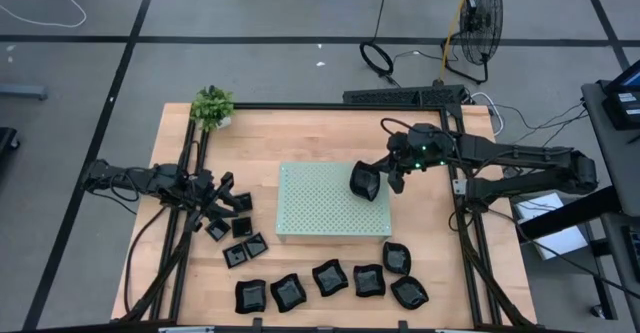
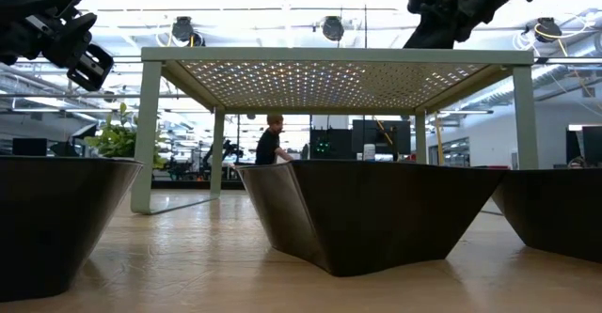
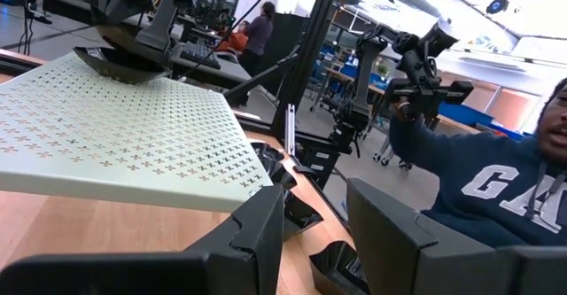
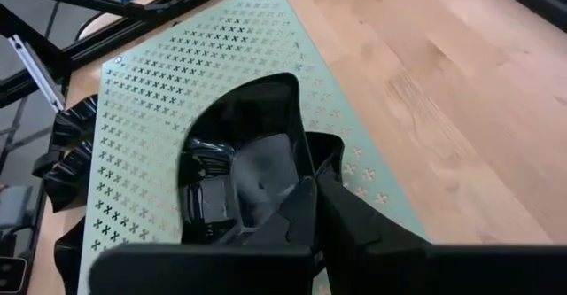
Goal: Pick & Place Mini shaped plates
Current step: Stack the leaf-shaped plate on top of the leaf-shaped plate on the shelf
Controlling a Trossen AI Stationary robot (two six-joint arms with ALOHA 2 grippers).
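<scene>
The mini shaped plates are glossy black. Several leaf-like ones (image 1: 330, 277) lie in a row by the table's near edge, and several tiny squares (image 1: 242, 227) lie left of the pale green perforated board (image 1: 320, 208). My right gripper (image 1: 392, 171) is over the board's far right corner, shut on one rounded plate (image 1: 365, 181). My left gripper (image 1: 222, 188) hovers open above the tiny squares and touches nothing; its fingers (image 3: 266, 233) stand apart in the left wrist view. My right gripper pinches the rounded plate's rim (image 4: 297, 166) on the side toward the table's right, between its two fingers (image 4: 306, 211). It comes slanting down from the right. The plate (image 3: 120, 63) sits low at the board's top; I cannot tell whether it touches.
A small potted plant (image 1: 212, 105) stands at the table's far left corner. Black frame rails (image 1: 465, 223) run along both sides of the table. The board stands raised on legs (image 2: 143, 134). A person in a dark sweatshirt (image 3: 496, 184) stands beyond the table's edge.
</scene>
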